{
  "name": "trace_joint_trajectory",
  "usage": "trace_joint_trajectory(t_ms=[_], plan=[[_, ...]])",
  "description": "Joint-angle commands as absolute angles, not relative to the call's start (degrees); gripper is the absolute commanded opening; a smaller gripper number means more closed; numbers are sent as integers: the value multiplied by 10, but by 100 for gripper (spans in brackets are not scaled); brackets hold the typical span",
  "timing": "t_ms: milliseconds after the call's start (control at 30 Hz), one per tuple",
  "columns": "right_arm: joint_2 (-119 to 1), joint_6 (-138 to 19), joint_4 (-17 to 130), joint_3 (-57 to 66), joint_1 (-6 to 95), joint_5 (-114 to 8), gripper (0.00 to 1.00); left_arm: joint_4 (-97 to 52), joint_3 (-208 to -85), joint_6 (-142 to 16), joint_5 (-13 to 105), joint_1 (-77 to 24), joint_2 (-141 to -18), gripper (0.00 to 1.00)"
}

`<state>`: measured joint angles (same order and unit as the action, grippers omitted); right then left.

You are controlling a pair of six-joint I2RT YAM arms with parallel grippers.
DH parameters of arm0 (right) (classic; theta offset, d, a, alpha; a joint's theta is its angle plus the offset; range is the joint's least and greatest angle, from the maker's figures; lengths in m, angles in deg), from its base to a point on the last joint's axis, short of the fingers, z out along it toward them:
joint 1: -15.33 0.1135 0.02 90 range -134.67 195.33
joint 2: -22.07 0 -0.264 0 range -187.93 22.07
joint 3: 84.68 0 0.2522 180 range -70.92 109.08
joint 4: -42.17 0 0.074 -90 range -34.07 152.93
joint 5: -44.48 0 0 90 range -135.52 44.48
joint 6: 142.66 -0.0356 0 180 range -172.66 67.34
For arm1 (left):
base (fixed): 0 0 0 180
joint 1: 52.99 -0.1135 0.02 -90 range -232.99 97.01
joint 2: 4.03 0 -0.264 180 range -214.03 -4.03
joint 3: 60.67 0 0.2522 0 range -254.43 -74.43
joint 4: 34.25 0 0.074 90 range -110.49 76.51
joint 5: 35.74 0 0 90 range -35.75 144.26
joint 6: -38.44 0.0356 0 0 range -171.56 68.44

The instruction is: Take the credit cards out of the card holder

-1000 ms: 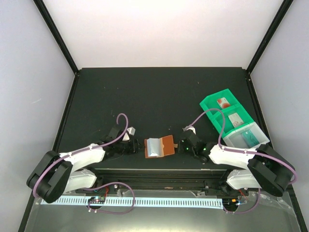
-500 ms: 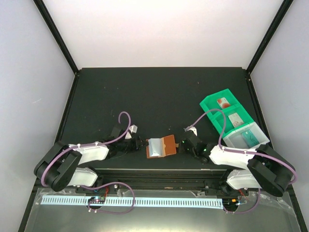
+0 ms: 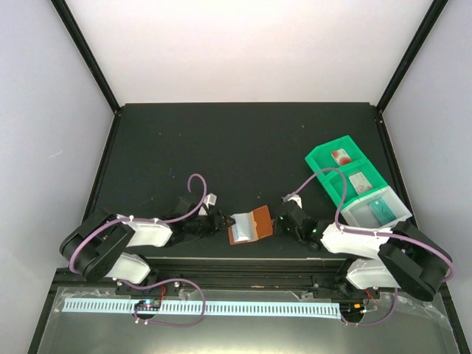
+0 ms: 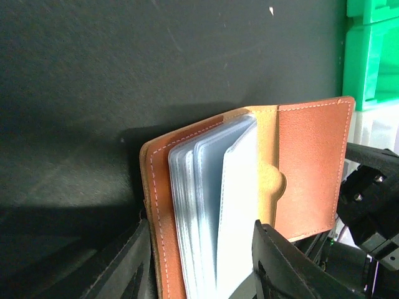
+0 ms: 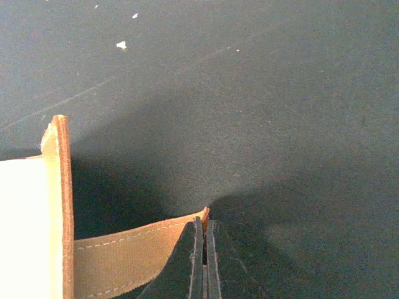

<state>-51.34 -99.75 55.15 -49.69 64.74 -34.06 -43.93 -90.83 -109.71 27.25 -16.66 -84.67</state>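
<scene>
Any print here is too small to read. The best I get is a red mark on the white one of the two credit cards (image 3: 341,155) lying in the green tray (image 3: 321,158) over on the right of the tabletop (image 3: 236,147). The greyish one (image 3: 360,182) sits in the next compartment toward the near side.

The card holder (image 3: 248,225) lies open in the middle near the front edge. It's brown leather with pale stitching and a tan snap tab (image 4: 274,184), and its shiny blue-grey sleeves (image 4: 218,205) are fanned up.

Both arms are crouched low with their forearms pointing inward, so the claws face each other across the holder. The left arm (image 3: 140,236) has the left claw (image 3: 219,223) spread around the left cover and the sleeve stack, with one finger (image 4: 134,268) on each side. I honestly can't tell whether it's squeezing or just straddling. The right arm (image 3: 361,237) has the right claw (image 3: 279,221) clenched tight on the edge of the right cover, which is lifted a bit off the tabletop.
</scene>
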Motion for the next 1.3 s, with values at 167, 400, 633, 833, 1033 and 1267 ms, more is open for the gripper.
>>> trace_joint_trajectory(t_ms=[167,400,633,833,1033,1267], plan=[[-486,-1017,554,-517,646,-325,1,-472,-936,-1150,328,-103,-806,43],[-456,-1003,566,-530,645,-314,1,-503,-948,-1159,375,-65,-791,43],[-446,-1012,559,-542,645,-325,1,-534,-927,-1154,419,-50,-830,40],[-430,-1014,566,-547,645,-325,1,-537,-941,-1139,426,-41,-836,27],[-409,-1006,647,-507,646,-327,7,-553,-938,-1140,413,-38,-826,14],[-371,-999,787,-418,645,-333,41,-534,-952,-1126,405,-36,-823,14]])
